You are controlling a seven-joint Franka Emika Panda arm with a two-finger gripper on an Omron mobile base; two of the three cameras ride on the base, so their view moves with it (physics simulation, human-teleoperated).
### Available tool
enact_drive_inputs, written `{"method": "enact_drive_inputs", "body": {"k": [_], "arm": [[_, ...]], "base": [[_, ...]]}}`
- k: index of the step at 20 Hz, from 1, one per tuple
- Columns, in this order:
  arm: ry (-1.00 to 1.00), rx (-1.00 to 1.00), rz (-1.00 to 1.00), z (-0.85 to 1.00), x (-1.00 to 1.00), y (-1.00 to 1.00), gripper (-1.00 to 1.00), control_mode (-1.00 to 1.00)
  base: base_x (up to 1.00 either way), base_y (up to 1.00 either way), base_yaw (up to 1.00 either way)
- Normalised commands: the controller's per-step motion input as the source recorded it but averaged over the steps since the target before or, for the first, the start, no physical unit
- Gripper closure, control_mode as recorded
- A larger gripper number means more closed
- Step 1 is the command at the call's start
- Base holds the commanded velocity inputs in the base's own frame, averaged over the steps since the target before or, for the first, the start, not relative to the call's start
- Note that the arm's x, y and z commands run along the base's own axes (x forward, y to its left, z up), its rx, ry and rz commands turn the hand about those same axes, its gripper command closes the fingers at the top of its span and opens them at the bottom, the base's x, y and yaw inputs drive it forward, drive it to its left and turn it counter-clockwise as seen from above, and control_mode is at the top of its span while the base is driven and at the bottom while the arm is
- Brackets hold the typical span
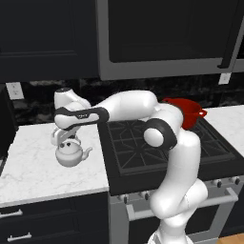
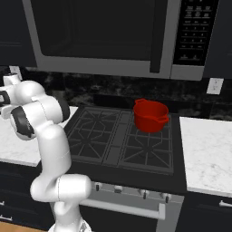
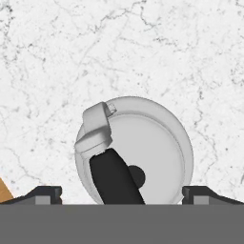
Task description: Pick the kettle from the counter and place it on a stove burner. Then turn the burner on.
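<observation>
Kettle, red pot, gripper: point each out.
kettle (image 1: 70,155), left base view, on its rounded body.
red pot (image 2: 150,115), right base view, on its side wall.
gripper (image 3: 122,194), hand view, midway between the fingertips.

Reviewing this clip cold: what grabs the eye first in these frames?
The white arm bends left across the black cooktop, its gripper poised right above the small silvery kettle on the marble counter. From the hand view the kettle sits between spread fingertips. A red pot stands on the back right burner.
</observation>
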Motion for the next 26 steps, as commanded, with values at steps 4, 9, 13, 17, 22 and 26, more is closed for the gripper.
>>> {"method": "enact_drive_inputs", "body": {"k": [4, 9, 13, 17, 22, 26], "arm": [[0.00, 0.00, 0.00, 0.00, 0.00, 0.00, -1.00, -1.00], [0.00, 0.00, 0.00, 0.00, 0.00, 0.00, 1.00, -1.00], [0.00, 0.00, 0.00, 0.01, 0.00, 0.00, 1.00, -1.00], [0.00, -0.01, 0.00, 0.00, 0.04, 0.00, 1.00, -1.00], [-0.02, -0.03, 0.00, 0.22, -0.08, -0.08, 1.00, -1.00], [-0.11, 0.00, 0.01, 0.71, -0.78, -0.63, 1.00, -1.00]], "base": [[0.00, 0.00, 0.00], [0.00, 0.00, 0.00], [0.00, 0.00, 0.00], [0.00, 0.00, 0.00], [0.00, 0.00, 0.00], [0.00, 0.00, 0.00]]}}
